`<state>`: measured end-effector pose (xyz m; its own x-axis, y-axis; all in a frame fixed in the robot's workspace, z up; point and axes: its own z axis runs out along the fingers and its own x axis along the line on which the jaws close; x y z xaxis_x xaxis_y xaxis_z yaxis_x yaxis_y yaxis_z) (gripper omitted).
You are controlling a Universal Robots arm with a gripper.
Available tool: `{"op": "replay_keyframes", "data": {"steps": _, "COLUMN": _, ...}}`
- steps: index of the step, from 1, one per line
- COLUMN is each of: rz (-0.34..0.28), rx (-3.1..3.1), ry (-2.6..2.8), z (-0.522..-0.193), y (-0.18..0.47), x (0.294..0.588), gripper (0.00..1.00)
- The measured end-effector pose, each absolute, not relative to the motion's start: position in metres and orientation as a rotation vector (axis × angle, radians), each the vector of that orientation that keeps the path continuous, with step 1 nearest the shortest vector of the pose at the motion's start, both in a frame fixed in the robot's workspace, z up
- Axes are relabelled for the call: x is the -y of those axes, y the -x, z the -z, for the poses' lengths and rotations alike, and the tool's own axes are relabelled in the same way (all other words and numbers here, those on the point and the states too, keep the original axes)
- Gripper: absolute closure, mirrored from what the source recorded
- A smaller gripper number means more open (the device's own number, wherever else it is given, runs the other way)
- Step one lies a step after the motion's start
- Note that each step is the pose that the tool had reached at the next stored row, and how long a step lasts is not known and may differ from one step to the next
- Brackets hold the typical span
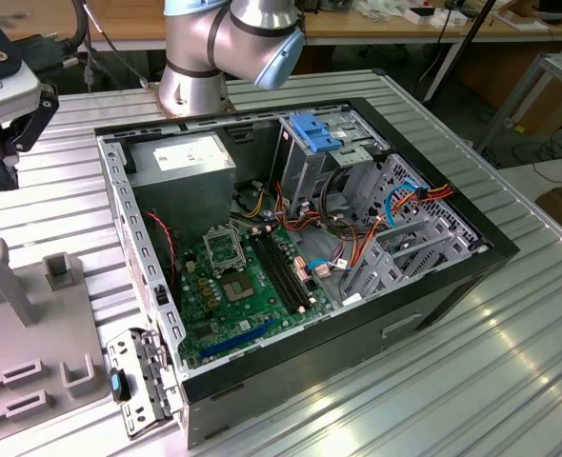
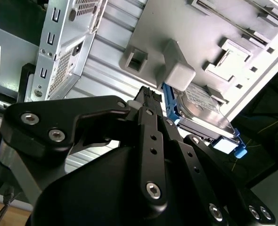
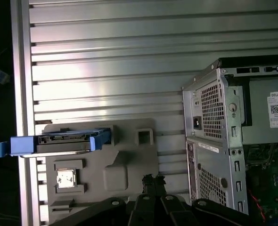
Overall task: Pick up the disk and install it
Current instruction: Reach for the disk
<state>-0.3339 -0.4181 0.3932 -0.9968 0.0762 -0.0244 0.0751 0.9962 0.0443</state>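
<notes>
1. While the fingers (image 3: 147, 181) are hanging over the near edge of the grey fixture (image 3: 125, 160), they are sitting drawn close together with nothing between them, as both wrist views are showing.
2. The disk (image 3: 59, 141) is resting in the fixture's far corner. It is lying off to one side of the fingers and somewhat ahead of them, clear of any touch.
3. The open computer case (image 3: 214, 122) is lying on the fingers' opposite side, well apart from the disk, so the fingers are hanging between the two.
4. In the first wrist view the disk is presenting a narrow edge that carries its connector, with a blue rail (image 3: 101, 139) capping each end. This suggests it is standing on edge with the connector side facing up toward the fingers, though its full depth is hiding below.
5. That visible edge is running along the grooves of the tabletop (image 3: 106, 47). One railed end is pointing back toward the fingers and the case, and the other is reaching out past the tabletop's border.
6. In the second wrist view the disk (image 2: 202, 106) is showing its labelled broad face just beyond the fingers (image 2: 150, 101). A raised block (image 2: 179, 73) of the fixture is standing just beside its nearer rail.
7. Judging by both wrist views, the two fingertips are lining up along the same direction as the disk's visible edge, not across its thin width.
</notes>
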Motion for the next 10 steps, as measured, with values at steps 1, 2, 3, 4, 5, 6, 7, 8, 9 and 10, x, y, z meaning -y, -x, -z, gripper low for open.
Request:
{"op": "replay_keyframes", "data": {"steps": 1, "rz": -0.068, "rx": -3.113, "ry": -0.118, "z": -0.393, "y": 0.336, "x": 0.418, "gripper": 0.89}}
{"op": "replay_keyframes", "data": {"steps": 2, "rz": -0.068, "rx": -3.112, "ry": -0.118, "z": -0.393, "y": 0.338, "x": 0.417, "gripper": 0.89}}
{"op": "replay_keyframes", "data": {"steps": 3, "rz": -0.068, "rx": -3.112, "ry": -0.118, "z": -0.393, "y": 0.340, "x": 0.415, "gripper": 0.89}}
{"op": "replay_keyframes", "data": {"steps": 4, "rz": -0.068, "rx": -3.112, "ry": -0.118, "z": -0.393, "y": 0.342, "x": 0.413, "gripper": 0.89}}
{"op": "replay_keyframes", "data": {"steps": 5, "rz": -0.068, "rx": -3.112, "ry": -0.118, "z": -0.393, "y": 0.344, "x": 0.411, "gripper": 0.89}}
{"op": "replay_keyframes", "data": {"steps": 6, "rz": -0.068, "rx": -3.112, "ry": -0.118, "z": -0.393, "y": 0.345, "x": 0.410, "gripper": 0.89}}
{"op": "replay_keyframes", "data": {"steps": 7, "rz": -0.068, "rx": -3.112, "ry": -0.118, "z": -0.393, "y": 0.347, "x": 0.408, "gripper": 0.89}}
{"op": "replay_keyframes", "data": {"steps": 8, "rz": -0.068, "rx": -3.113, "ry": -0.118, "z": -0.393, "y": 0.348, "x": 0.407, "gripper": 0.89}}
{"op": "replay_keyframes", "data": {"steps": 9, "rz": -0.068, "rx": -3.113, "ry": -0.118, "z": -0.393, "y": 0.350, "x": 0.406, "gripper": 0.89}}
{"op": "replay_keyframes", "data": {"steps": 10, "rz": -0.068, "rx": -3.112, "ry": -0.118, "z": -0.393, "y": 0.353, "x": 0.405, "gripper": 0.89}}
